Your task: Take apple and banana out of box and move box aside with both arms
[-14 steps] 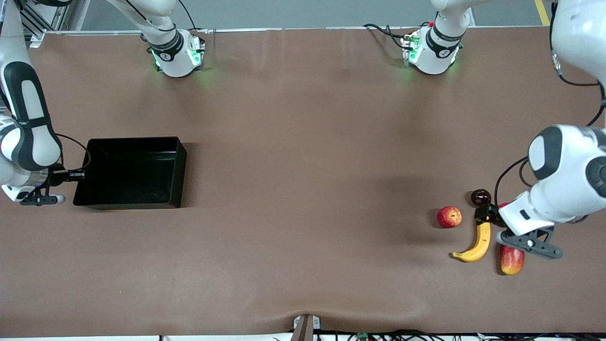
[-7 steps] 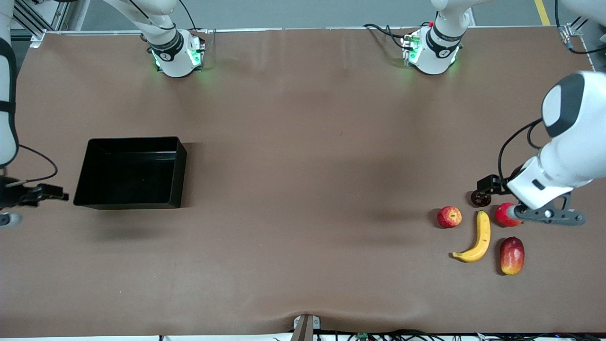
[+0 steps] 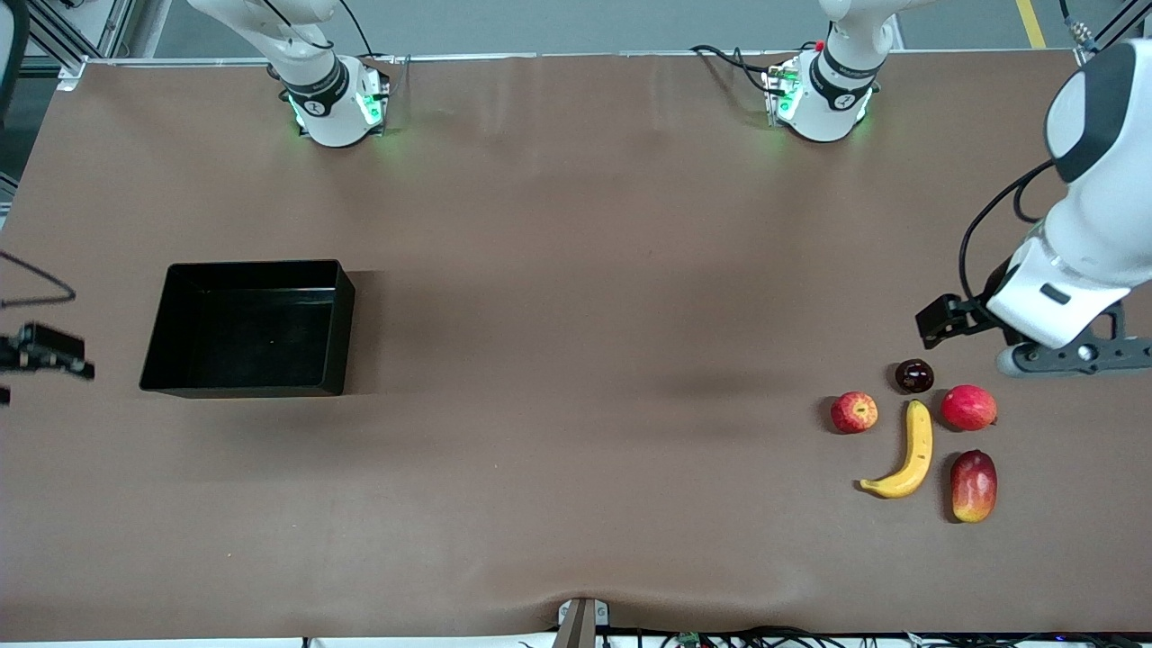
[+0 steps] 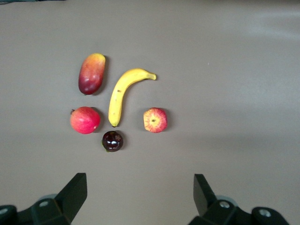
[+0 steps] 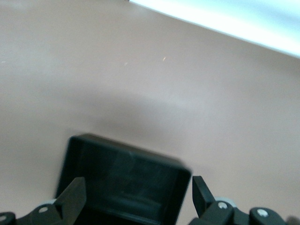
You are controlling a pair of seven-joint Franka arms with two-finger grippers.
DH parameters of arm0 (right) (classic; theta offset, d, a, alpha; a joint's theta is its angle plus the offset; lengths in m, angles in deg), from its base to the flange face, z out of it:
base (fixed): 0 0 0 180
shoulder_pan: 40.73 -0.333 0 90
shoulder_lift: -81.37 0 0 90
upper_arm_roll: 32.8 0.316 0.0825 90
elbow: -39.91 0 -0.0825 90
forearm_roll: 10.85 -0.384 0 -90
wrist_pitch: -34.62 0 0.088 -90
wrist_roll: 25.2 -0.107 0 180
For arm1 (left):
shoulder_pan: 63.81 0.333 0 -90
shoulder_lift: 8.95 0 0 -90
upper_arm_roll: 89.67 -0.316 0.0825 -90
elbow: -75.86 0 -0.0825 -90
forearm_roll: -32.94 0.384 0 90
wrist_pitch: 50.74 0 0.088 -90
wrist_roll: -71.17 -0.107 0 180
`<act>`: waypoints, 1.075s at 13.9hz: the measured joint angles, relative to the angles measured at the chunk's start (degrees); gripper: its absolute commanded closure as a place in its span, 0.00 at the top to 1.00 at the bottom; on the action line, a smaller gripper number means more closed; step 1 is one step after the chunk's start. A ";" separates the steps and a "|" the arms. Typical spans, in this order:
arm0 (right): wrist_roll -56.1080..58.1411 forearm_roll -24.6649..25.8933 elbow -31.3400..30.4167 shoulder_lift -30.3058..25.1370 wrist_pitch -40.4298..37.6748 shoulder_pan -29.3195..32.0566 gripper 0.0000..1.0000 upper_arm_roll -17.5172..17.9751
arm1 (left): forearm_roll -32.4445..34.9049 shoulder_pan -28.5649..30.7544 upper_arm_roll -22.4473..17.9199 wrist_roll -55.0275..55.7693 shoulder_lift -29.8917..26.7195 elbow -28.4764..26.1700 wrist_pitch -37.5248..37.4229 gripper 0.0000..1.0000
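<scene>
Since the earlier frames both arms have pulled back: the right end effector (image 3: 40, 355) has let go of the box wall and retreated up over the bench beside the box at the right arm's end, and the left end effector (image 3: 1008, 337) has risen away from the fruit and now hangs over the bench just above the cluster. Both stand with fingers spread wide and nothing between them, as each wrist view shows

The bench (image 3: 576, 270) carries the box (image 3: 247, 326) toward the right arm's end. It is empty. Stiff, glossy and light by the look of it, it would likely slip under a pinch, so the low end walls are the places to grip, one arm at each

The banana (image 3: 903, 459) lies toward the left arm's end, well apart from the box, with the apple (image 3: 853, 412) just beside it. Near them sit a long red-yellow fruit (image 3: 974, 486), a round red fruit (image 3: 968, 407) and a small dark fruit (image 3: 914, 375). The banana is firm and smooth, best taken across its middle; the apple is round and could roll
</scene>
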 measured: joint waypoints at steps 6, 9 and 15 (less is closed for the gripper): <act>-10.98 -0.01 -6.70 -12.90 -12.16 -6.15 1.00 0.15 | -2.40 -6.33 -10.94 -0.44 -5.28 0.02 -4.30 1.00; -10.99 0.08 -16.74 -19.86 -10.68 -6.19 1.00 -0.05 | -6.37 -11.44 -16.57 -0.46 -8.78 -1.08 -7.44 1.00; -11.04 0.36 -21.11 -22.49 -8.69 -4.49 1.00 -1.02 | -8.27 -13.52 -18.77 -0.47 -13.80 -5.99 -7.49 1.00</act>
